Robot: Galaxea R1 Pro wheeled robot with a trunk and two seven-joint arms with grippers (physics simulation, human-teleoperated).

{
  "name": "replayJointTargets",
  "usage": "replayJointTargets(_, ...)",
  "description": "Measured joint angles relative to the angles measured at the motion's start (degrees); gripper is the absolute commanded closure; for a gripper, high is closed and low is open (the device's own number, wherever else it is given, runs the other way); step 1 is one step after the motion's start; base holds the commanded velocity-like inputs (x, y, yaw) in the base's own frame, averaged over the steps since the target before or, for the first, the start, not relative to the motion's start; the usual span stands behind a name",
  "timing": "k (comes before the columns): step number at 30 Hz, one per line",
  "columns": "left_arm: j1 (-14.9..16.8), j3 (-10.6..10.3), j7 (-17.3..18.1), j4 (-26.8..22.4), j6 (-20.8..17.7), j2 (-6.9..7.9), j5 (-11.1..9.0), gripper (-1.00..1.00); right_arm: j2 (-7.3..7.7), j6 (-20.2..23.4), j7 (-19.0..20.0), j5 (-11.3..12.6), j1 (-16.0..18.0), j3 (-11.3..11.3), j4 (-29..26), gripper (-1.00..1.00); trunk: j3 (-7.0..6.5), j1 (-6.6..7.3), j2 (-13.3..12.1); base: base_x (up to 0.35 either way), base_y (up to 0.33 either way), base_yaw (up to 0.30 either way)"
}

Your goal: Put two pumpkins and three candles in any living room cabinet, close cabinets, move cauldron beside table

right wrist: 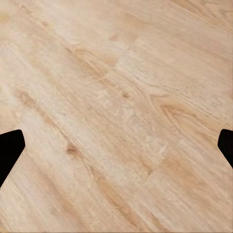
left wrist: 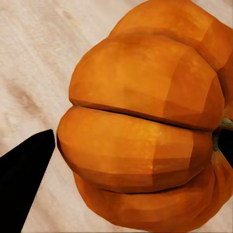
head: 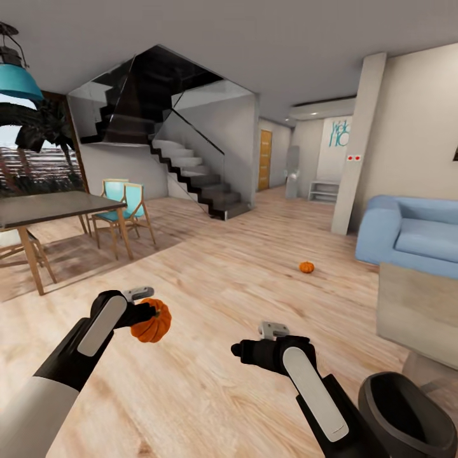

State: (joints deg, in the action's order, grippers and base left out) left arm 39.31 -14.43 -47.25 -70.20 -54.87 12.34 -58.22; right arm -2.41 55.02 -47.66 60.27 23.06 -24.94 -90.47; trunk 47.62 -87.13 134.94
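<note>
The left gripper (head: 147, 312) is clamped on a pumpkin (head: 152, 321); the right gripper (head: 245, 350) hangs wide open, empty; a second pumpkin (head: 306, 267) lies near the sofa (head: 407, 235).

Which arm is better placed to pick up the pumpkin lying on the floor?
Probably the right: the right gripper is open and empty, while the left gripper already holds a pumpkin. The floor pumpkin lies ahead, toward the right.

- A pale wood plank floor (head: 242, 267) spreads ahead of me.
- To my left, a dark-topped wooden dining table (head: 44, 207) with turquoise-seated wooden chairs (head: 124, 207) just beside it.
- Farther back, a dark staircase with glass railing (head: 191, 172).
- To my right, a light blue sofa (head: 413, 235).
- A teal hanging lamp (head: 16, 76) overhead at left.
</note>
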Motion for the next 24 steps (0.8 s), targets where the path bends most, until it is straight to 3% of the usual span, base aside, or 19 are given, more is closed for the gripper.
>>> replayJointTargets(24, 0.00, -0.08, -0.08, 0.49, -0.02, -0.17, -0.01, 1.00, -0.03, -0.08, 0.10, 0.10, 0.00, 0.00, -0.01, -1.00, 0.59, 0.00, 0.00, 0.310, 0.152, 0.003)
